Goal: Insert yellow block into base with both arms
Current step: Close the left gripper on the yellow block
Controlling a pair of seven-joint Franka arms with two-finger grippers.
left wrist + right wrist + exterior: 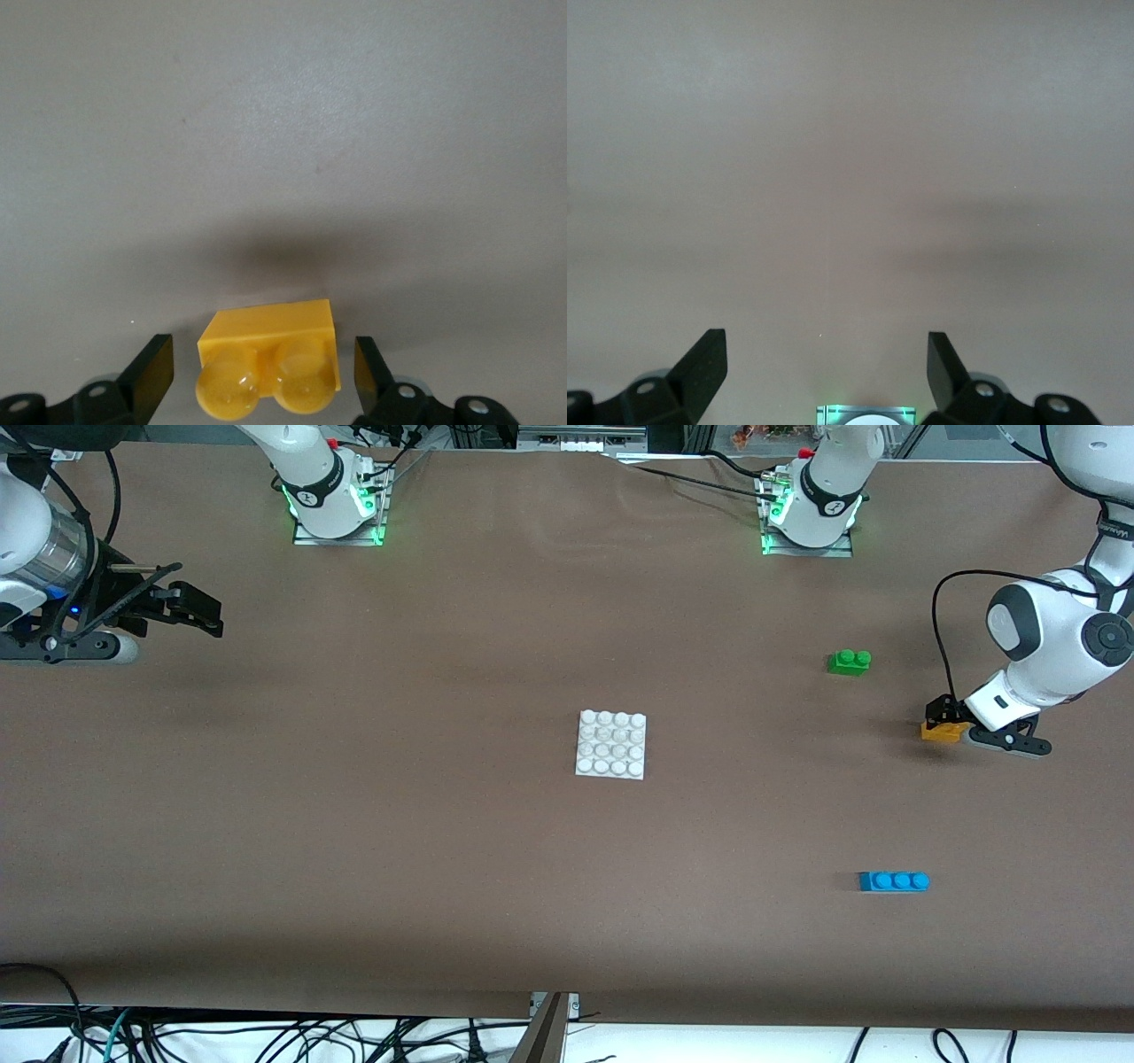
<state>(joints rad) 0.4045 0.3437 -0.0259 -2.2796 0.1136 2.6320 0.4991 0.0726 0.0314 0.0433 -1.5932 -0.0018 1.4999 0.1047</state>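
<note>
Down at the left arm's end of the table, my left gripper sits low around the yellow block, fingers spread to either side with a gap showing at each flank, so I have nothing clamped yet. I judge the block light, rigid and slick-sided; its two short flat walls are the place to pinch, low under the studs, squarely, or it could twist out. The base lies mid-table, well apart from the block, thin and probably prone to sliding when pressed. My right gripper waits wide open and empty over bare table at the right arm's end; it could steady that plate.
</note>
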